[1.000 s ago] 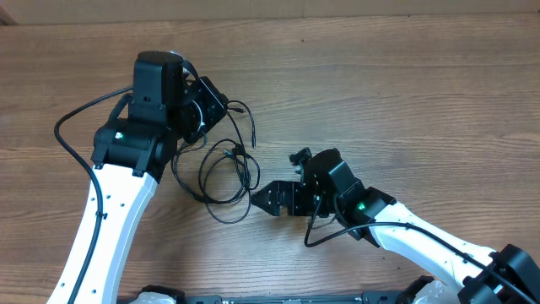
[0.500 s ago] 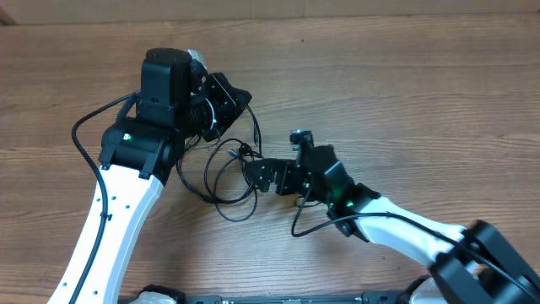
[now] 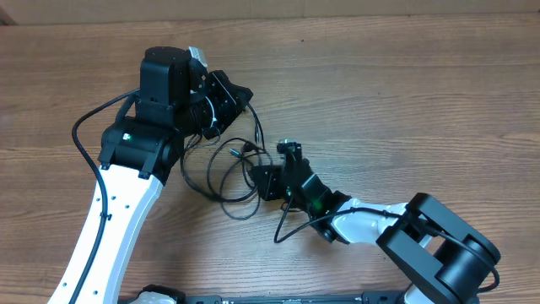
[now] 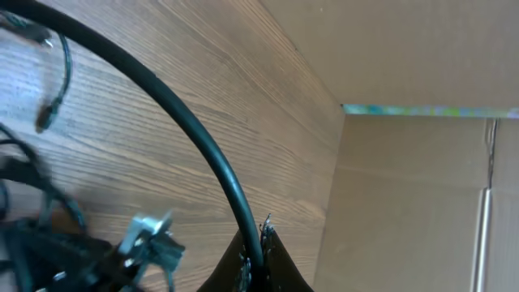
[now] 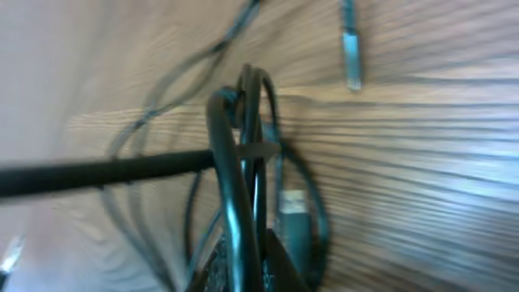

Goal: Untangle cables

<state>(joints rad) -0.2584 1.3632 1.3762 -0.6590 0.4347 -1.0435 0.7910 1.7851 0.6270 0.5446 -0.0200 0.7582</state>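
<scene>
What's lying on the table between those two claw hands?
In the overhead view, the cables lie looped between the left gripper and the right gripper.

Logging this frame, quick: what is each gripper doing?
Left gripper: closed on a thin black cable.
Right gripper: closed on bunched thin black cables, though blurred.

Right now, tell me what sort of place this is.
Probably a robot test bench rather than a home: a bare wood-grain table, brown cardboard walls beside it, and a left arm and right arm over thin black cables.
</scene>
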